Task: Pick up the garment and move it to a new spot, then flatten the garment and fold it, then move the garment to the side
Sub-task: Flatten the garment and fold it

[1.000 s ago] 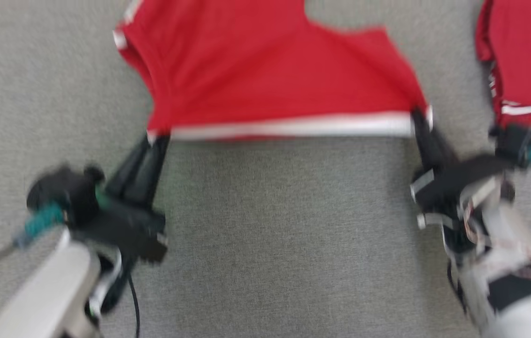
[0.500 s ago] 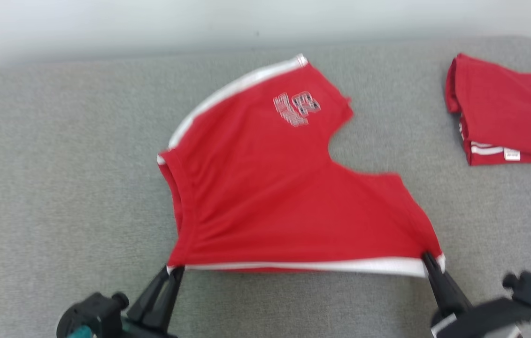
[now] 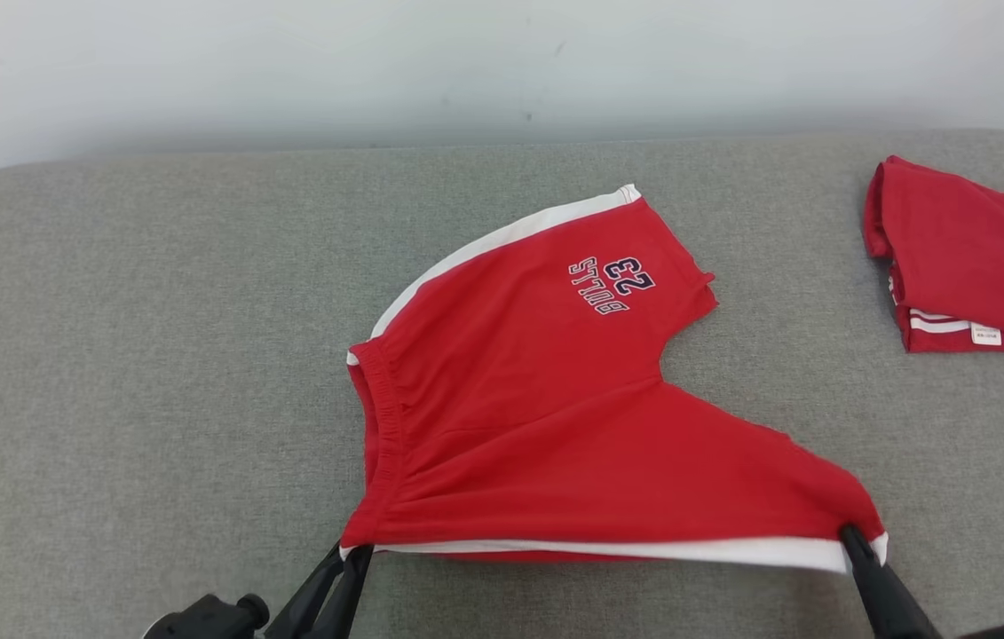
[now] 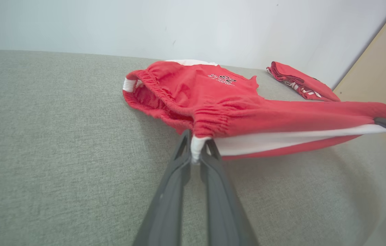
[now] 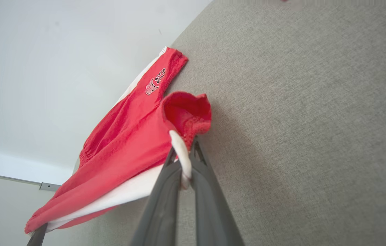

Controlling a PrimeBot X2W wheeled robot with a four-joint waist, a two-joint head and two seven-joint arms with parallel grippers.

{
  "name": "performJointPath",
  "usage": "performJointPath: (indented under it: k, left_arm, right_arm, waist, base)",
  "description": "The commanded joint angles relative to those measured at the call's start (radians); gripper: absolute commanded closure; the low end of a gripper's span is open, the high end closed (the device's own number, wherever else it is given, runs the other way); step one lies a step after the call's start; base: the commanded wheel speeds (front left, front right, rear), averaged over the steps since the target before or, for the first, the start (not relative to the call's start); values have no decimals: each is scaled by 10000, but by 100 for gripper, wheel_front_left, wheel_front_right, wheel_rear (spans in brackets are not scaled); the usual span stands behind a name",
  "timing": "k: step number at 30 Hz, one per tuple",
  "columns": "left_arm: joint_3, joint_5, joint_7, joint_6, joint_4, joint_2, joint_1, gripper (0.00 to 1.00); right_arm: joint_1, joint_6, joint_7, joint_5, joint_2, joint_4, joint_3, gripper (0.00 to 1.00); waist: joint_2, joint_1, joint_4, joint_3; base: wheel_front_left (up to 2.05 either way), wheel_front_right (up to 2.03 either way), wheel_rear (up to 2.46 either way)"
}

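Note:
The garment (image 3: 555, 426) is a pair of red shorts with white side stripes and a dark "23 BULLS" print, spread on the grey padded table (image 3: 155, 355). My left gripper (image 3: 351, 552) is shut on the near waistband corner at the white stripe, seen close up in the left wrist view as the left gripper (image 4: 196, 153) pinching the garment (image 4: 247, 112). My right gripper (image 3: 852, 537) is shut on the near leg-hem corner; the right wrist view shows the right gripper (image 5: 183, 160) clamping the white stripe of the garment (image 5: 131, 136). The near edge is stretched taut and lifted between them.
A second red garment (image 3: 972, 257), folded, lies at the table's far right; it also appears as the folded garment (image 4: 298, 82) in the left wrist view. A pale wall (image 3: 466, 62) stands behind the table. Bare grey surface spreads to the left of the shorts.
The head camera has tilted up, so the whole picture slid down and sharpened. Both grippers keep their hold on the near corners of the shorts; the stretched edge looks the same.

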Motion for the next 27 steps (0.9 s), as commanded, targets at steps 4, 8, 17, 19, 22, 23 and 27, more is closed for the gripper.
performJointPath:
  k: [4,8,17,19,22,23,27]
  left_arm:
    - [57,243,-32,-121,-2,-117,-456,100]
    - [47,292,-30,-160,19,-231,-1053,100]
    - [-176,33,-30,-216,658,-492,-2782,100]
    - [-259,-49,-30,-225,938,-544,-3281,100]
    - [-524,-244,-30,-232,1371,-647,-4059,100]
    - [-611,-337,-29,-232,1566,-659,-4309,100]
    - [-1010,-612,-29,-222,2292,-854,-5334,100]
  right_arm:
    - [-923,-29,-11,111,-13,232,-105,100]
    - [-2078,-29,134,107,-10,642,-216,100]
    - [-5060,-28,431,-850,-9,2012,-532,100]
    - [-5885,-28,538,-1160,-9,2486,-609,100]
    - [-7115,-28,634,-1617,-10,3309,-751,100]
    - [-7506,-28,667,-1750,-8,3627,-776,100]
    - [-9044,-28,581,-2316,-5,5087,-1009,100]
  waist:
    - [1,1,109,19]
    - [1,1,228,171]
    - [1,1,574,849]
    - [1,1,697,1054]
    - [1,1,914,1353]
    - [1,1,987,1448]
    - [1,1,1294,1816]
  base:
    - [0,0,0]
    - [0,0,0]
    - [0,0,0]
    - [0,0,0]
    - [0,0,0]
    - [0,0,0]
    - [0,0,0]
